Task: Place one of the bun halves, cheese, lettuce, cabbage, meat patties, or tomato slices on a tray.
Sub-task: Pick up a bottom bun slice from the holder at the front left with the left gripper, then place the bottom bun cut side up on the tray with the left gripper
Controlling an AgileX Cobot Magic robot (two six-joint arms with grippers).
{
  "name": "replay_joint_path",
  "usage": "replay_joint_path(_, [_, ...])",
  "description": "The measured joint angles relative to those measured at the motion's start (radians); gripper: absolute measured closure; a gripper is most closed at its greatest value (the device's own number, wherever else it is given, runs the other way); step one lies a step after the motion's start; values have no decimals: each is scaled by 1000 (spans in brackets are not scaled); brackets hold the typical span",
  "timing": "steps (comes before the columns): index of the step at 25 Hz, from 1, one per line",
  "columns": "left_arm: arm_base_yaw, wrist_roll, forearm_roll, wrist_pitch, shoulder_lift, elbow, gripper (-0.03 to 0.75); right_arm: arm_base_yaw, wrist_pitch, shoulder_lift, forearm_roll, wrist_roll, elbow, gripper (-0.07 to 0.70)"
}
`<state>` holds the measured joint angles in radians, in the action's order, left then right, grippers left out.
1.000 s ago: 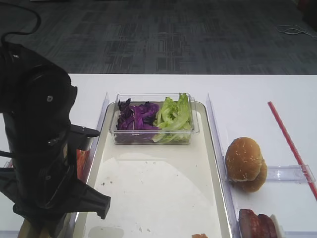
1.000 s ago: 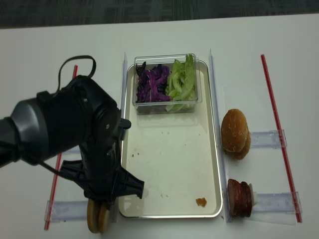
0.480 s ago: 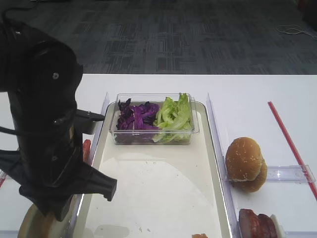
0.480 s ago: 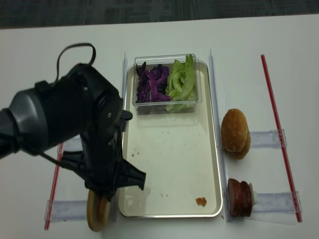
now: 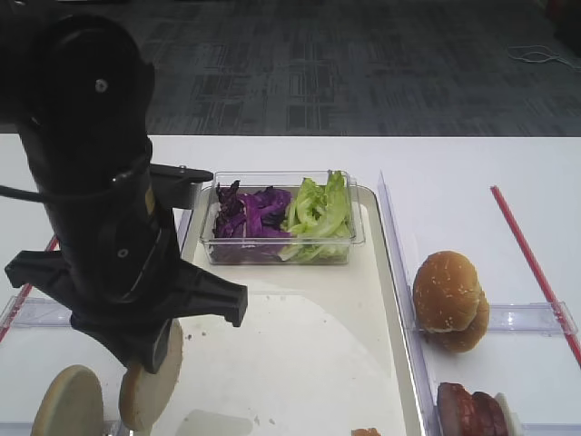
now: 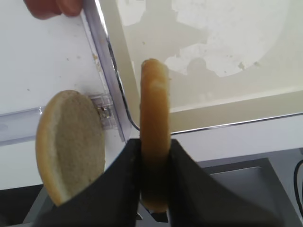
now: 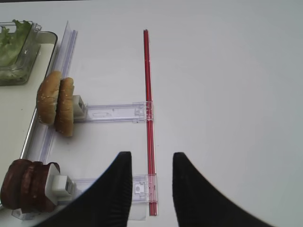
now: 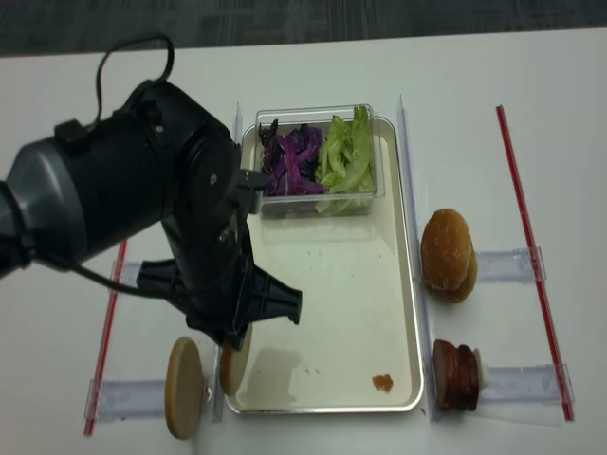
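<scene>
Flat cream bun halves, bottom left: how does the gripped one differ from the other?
The gripped flat cream bun half hangs in the shut left gripper above the cream tray's rim; the free bun half stands in its clear rack, outside the tray. Both stand on edge.

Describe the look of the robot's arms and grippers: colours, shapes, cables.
The left arm is bulky and rounded, with a black to dark grey glossy shell, a small round fastener on its side and a thin black cable looping above it. The left gripper has two smooth, tapering matte black fingers. The right gripper shows the same black, curved, blade-like fingers. No markings are legible.
</scene>
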<state>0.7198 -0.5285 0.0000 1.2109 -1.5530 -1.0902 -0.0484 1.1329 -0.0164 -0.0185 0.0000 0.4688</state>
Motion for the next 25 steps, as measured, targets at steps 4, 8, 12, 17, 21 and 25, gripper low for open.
replay_joint_path(4, [0,0,-5,0,35,-18,608,0,0,0,0,0,0,386])
replay_joint_path(8, [0,36,-35,2,48,-26,608,0,0,0,0,0,0,386])
replay_joint_path(12, [0,94,-94,-4,48,-26,609,0,0,0,0,0,0,386])
replay_joint_path(17, [-25,192,-200,-77,48,-26,609,0,0,0,0,0,0,386])
replay_joint_path(21, [-63,270,-273,-109,48,-26,609,0,0,0,0,0,0,386])
replay_joint_path(25, [-114,375,-389,-158,48,-5,609,0,0,0,0,0,0,386])
